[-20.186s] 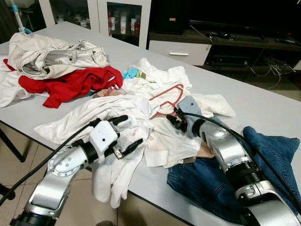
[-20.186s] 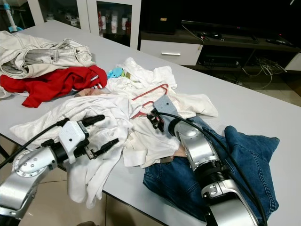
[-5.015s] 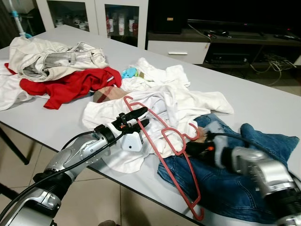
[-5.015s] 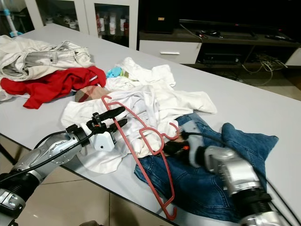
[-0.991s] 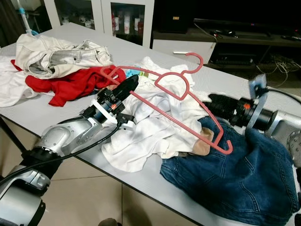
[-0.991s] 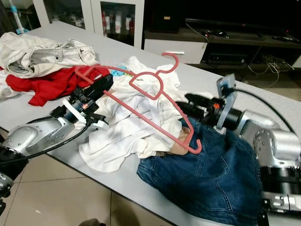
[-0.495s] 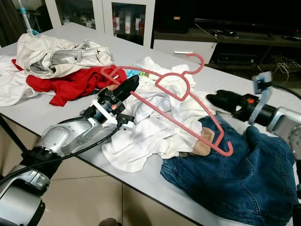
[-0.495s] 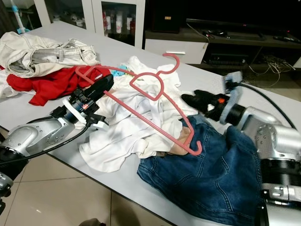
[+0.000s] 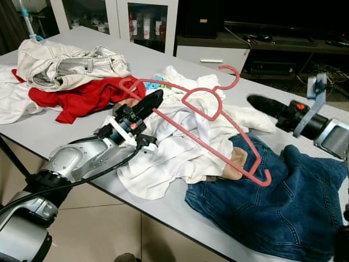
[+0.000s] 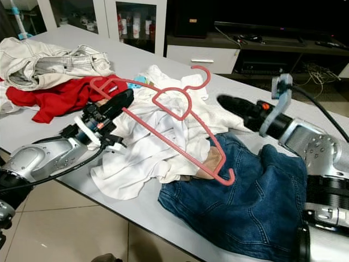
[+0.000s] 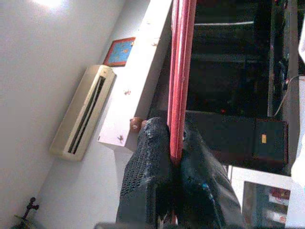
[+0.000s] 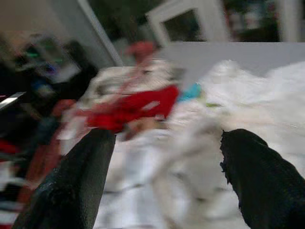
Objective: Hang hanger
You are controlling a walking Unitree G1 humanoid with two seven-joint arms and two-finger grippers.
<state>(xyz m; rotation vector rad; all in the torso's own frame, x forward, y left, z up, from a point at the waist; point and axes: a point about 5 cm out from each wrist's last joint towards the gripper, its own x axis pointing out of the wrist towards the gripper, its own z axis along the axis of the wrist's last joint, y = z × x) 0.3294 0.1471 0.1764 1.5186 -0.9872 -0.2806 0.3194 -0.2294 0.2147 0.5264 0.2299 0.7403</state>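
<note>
1. The left gripper (image 9: 148, 102) had its jaws clamped on one bar of the red hanger (image 9: 210, 143); the left wrist view showed the bar (image 11: 181, 71) pinched between the two fingers (image 11: 147, 176).
2. The hanger was held up over the white clothes (image 9: 174, 147) in the middle of the desk (image 9: 305, 136), hook (image 9: 229, 73) toward the far edge and its low corner over the jeans (image 9: 272, 213).
3. The right gripper (image 9: 262, 103) was in the air over the desk's right side, apart from the hanger. Its wrist view showed the jaws spread wide with nothing between the fingers (image 12: 76, 181).
4. The jeans lay at the near right corner of the desk.
5. A red garment (image 9: 82, 98) and a cream one (image 9: 60, 65) lay piled toward the left edge.
</note>
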